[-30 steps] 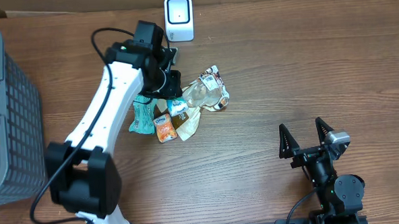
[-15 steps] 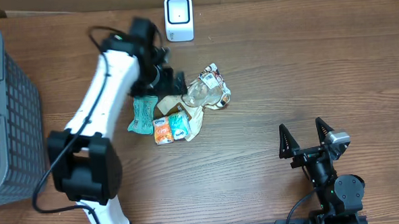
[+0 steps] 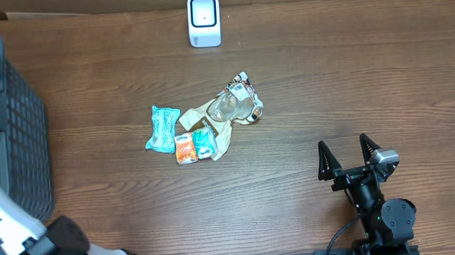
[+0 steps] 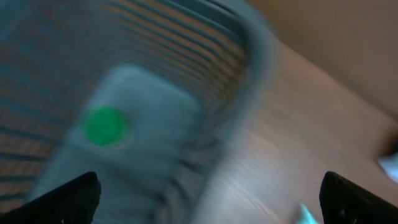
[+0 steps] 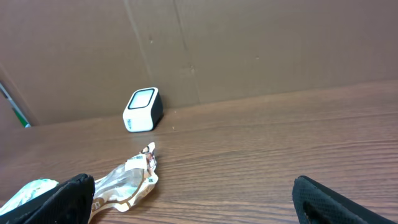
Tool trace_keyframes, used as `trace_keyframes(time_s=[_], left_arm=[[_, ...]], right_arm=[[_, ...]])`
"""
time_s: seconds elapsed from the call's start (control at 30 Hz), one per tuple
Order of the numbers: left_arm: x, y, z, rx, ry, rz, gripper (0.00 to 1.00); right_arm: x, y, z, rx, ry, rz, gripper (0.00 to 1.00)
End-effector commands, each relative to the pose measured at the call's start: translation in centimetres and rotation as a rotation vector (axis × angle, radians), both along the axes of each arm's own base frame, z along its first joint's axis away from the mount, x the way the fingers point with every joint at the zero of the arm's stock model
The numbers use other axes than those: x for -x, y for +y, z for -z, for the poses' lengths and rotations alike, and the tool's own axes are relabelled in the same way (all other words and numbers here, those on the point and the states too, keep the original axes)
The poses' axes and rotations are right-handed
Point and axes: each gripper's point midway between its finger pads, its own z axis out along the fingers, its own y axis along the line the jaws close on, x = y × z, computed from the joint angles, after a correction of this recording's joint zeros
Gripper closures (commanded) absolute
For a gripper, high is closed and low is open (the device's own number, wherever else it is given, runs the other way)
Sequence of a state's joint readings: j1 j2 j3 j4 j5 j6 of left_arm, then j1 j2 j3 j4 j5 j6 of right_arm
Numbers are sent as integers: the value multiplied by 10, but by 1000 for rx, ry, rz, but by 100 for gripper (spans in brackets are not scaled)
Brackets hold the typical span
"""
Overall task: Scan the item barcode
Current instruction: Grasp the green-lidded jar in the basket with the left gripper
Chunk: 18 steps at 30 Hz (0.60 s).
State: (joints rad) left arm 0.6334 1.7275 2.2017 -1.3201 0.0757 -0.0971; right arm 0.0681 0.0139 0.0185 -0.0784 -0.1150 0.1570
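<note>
The white barcode scanner (image 3: 204,21) stands at the table's far edge and also shows in the right wrist view as the scanner (image 5: 143,109). Loose items lie mid-table: a teal packet (image 3: 162,128), an orange packet (image 3: 186,148), a small teal packet (image 3: 204,142) and a clear foil bag (image 3: 230,108). My left gripper (image 4: 208,186) is open and empty, in a blurred view over the grey basket (image 4: 249,62). My right gripper (image 3: 344,155) rests open at the near right, holding nothing, with the foil bag (image 5: 124,180) ahead of it.
The grey mesh basket (image 3: 16,137) stands at the left edge and holds a white container with a green cap (image 4: 106,126). My left arm's white link (image 3: 1,222) crosses the near left corner. A cardboard wall (image 5: 249,50) backs the table.
The left gripper opened and let the small teal packet drop onto the pile. The left arm then swung fast away to the left, over the basket. The right arm stayed still.
</note>
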Motion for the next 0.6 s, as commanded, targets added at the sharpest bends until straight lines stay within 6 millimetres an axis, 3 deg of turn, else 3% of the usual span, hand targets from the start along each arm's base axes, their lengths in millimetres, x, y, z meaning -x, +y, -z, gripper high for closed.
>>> trace_keyframes(time_s=[0.0,0.27,0.3,0.47,0.57], left_arm=[[18,72,47,64,53,-181,0],[16,129,148,152,234,-304,0],[13,134,169,171,271,-308,0],[22,149,209,146,397,-358,0],[22,157,221,140,413,-370,0]], right_arm=[[0,0,3,1,-1,4,0],[0,0,3,1,-1,4,0],[0,0,3,1,-1,4,0],[0,0,3,1,-1,4,0],[0,0,3,1,-1,4,0]])
